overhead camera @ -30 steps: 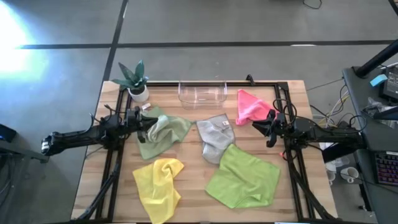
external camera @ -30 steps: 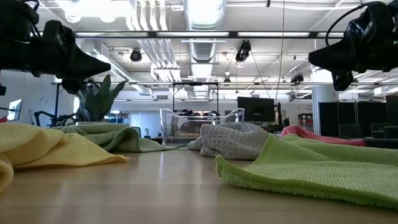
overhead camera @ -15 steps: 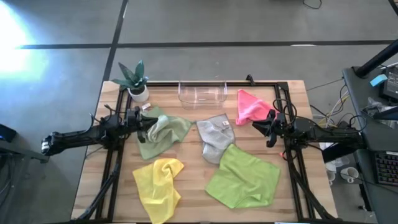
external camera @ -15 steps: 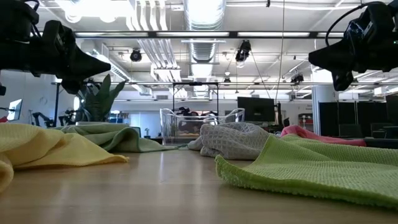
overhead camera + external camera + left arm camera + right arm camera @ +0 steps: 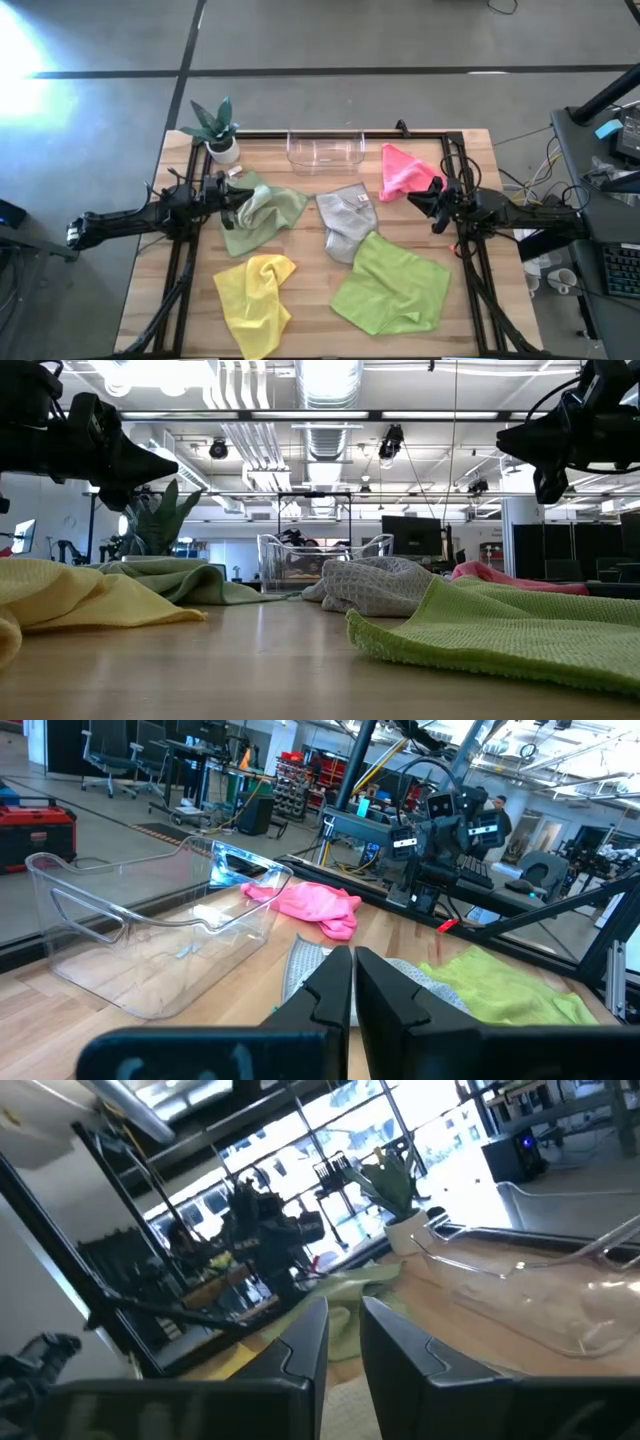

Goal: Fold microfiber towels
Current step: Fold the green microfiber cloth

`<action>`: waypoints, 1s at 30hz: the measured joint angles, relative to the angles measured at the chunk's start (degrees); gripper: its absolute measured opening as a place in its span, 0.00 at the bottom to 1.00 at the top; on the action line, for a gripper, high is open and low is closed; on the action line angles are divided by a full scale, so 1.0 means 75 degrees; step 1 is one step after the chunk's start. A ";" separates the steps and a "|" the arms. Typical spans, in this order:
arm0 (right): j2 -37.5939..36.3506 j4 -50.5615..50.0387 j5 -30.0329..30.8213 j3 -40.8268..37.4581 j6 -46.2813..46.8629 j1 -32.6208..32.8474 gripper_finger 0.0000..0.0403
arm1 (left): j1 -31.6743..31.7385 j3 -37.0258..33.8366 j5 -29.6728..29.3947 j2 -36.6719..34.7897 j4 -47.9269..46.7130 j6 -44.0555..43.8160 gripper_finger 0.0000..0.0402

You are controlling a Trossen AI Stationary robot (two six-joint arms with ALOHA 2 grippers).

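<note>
Five towels lie crumpled on the wooden table: pale sage green (image 5: 260,213) at the left, yellow (image 5: 255,300) at the near left, grey (image 5: 345,222) in the middle, lime green (image 5: 392,285) at the near right, and pink (image 5: 402,170) at the far right. My left gripper (image 5: 232,205) hangs shut in the air above the sage towel's left edge. My right gripper (image 5: 428,203) hangs in the air beside the pink towel's near right edge, its fingers a little apart (image 5: 345,1350). Neither gripper touches anything.
A clear plastic tray (image 5: 325,150) stands at the far edge in the middle. A small potted plant (image 5: 217,128) stands at the far left corner. Black frame rails (image 5: 470,270) run along the table's left, right and far sides. Bare wood shows between the yellow and lime green towels.
My right gripper has risen a little. The towels lie as before.
</note>
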 joint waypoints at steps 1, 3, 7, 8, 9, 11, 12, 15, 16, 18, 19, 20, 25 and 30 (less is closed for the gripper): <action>0.0000 0.0124 0.0000 0.0000 -0.0012 0.0000 0.13 | -0.0001 -0.0001 0.0000 0.0000 0.0000 0.0000 0.00; 0.0000 0.0384 0.0000 0.0000 -0.0069 0.0000 0.13 | 0.0000 0.0002 0.0000 0.0000 0.0000 0.0000 0.00; 0.0000 0.1119 0.0000 0.0000 0.0095 0.0000 0.13 | -0.0003 -0.0001 0.0000 0.0000 0.0000 0.0002 0.00; 0.0000 0.1367 0.0003 0.0000 0.0301 0.0000 0.13 | -0.0003 -0.0001 0.0000 0.0000 0.0000 -0.0001 0.00; 0.0001 0.1637 0.0015 0.0000 0.0519 0.0000 0.13 | 0.0000 0.0000 0.0000 0.0000 0.0000 0.0000 0.00; 0.0000 0.2139 0.0147 0.0000 0.0997 0.0000 0.13 | 0.0000 0.0001 0.0000 0.0000 0.0000 -0.0001 0.00; 0.0000 0.2399 0.0211 0.0000 0.1184 0.0000 0.13 | -0.0003 0.0000 0.0000 0.0000 0.0000 0.0000 0.00; 0.0000 0.3062 0.0268 0.0003 0.1403 0.0000 0.13 | -0.0002 -0.0001 0.0000 0.0000 0.0000 0.0000 0.00; 0.0000 0.3205 0.0283 0.0002 0.1406 0.0002 0.13 | -0.0002 0.0001 0.0000 0.0000 0.0000 0.0002 0.00; 0.0015 0.3355 0.0419 0.0033 0.1454 0.0003 0.13 | -0.0001 -0.0001 0.0000 0.0000 0.0000 -0.0001 0.00; 0.0045 0.3267 0.0461 0.0109 0.1496 0.0003 0.13 | 0.0000 -0.0001 0.0000 0.0000 0.0000 0.0002 0.00; 0.0108 0.3259 0.0469 0.0217 0.1546 0.0003 0.13 | 0.0000 -0.0001 0.0000 0.0000 -0.0001 -0.0001 0.00; 0.0706 0.2953 0.0405 0.1056 0.1587 0.0003 0.13 | -0.0003 0.0002 0.0000 0.0000 0.0005 -0.0001 0.00; 0.1617 0.0536 0.0038 0.2602 0.1691 0.0006 0.13 | -0.0002 0.0001 0.0000 0.0000 0.0004 0.0017 0.00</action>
